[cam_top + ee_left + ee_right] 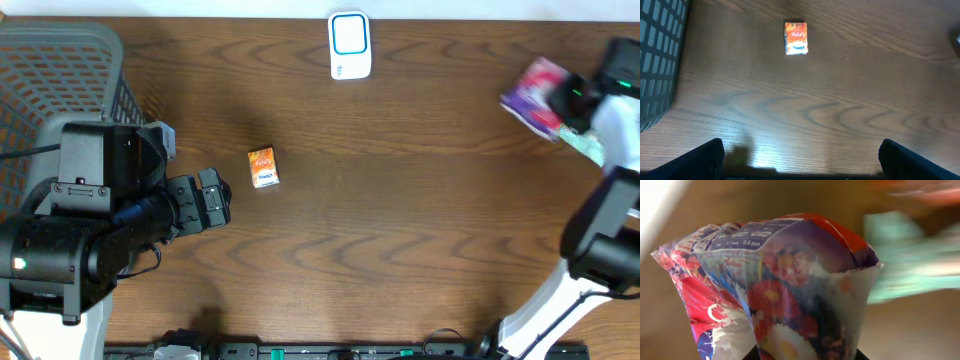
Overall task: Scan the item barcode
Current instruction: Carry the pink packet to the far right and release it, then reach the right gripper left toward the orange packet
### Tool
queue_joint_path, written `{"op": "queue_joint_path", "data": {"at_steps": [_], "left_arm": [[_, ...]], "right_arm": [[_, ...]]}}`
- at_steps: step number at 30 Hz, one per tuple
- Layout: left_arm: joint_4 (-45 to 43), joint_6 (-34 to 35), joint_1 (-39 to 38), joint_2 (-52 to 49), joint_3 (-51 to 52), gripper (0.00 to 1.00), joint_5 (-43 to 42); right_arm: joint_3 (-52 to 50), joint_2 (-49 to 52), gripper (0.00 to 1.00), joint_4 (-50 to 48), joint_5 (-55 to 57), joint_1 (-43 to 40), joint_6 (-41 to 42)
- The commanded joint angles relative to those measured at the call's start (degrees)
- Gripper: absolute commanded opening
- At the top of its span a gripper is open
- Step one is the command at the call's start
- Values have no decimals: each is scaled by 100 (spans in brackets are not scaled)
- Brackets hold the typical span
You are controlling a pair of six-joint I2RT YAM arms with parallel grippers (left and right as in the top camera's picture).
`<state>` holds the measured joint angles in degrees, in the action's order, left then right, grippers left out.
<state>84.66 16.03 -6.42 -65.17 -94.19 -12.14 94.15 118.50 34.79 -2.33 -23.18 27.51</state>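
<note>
The item, a soft packet printed with flowers in purple, red and white, hangs above the table's far right corner. My right gripper is shut on it. In the right wrist view the packet fills the frame, pinched at its lower end in my right gripper. No barcode shows on the faces I see. At the left, my left gripper stands wide open over bare wood, holding nothing. Its dark fingers sit at the lower corners of the left wrist view.
A white device with a blue-framed window lies at the table's back edge. A small orange packet lies just ahead of my left gripper. A grey mesh basket stands far left. Something teal lies by the right arm.
</note>
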Motion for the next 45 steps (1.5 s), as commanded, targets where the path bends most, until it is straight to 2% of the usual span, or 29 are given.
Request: {"op": "queue_joint_path", "data": {"at_steps": [1,2,4,7,10,17,22,30,35,41,45], "left_arm": [[15,-101,24,-9,2,98,-68],[15,-101,24,-11,2,98,-68],[15,-101,24,-11,2,98,-68],[15,-101,24,-9,2,98,-70],[15,-101,24,-11,2,98,-68],[15,-101,24,-9,2,98,-68],[15,-101,24,-11,2,98,-68],[15,-101,24,-11,2,98,-68],[15,-101,24,-11,2,98,-68],[15,-101,24,-11,2,98,-68],[15,-101,24,-11,2,98,-68]], "right_arm": [[87,-120,70,275,175,-538,-789],[87,-120,80,337,170,-645,-789],[87,-120,89,450,46,-850,-791],[87,-120,93,507,-446,-990,-944],[87,-122,99,490,-1263,-984,-1484],[90,-258,99,658,-2979,-901,-1615],[90,-728,99,619,-4153,-833,-1711],[90,-1821,99,955,-4625,-627,-1707],[90,-2109,99,1471,-4669,-210,-1709],[-227,-2087,99,2024,-4446,699,-1770],[-833,-2087,99,1342,-4430,1563,-1943]]}}
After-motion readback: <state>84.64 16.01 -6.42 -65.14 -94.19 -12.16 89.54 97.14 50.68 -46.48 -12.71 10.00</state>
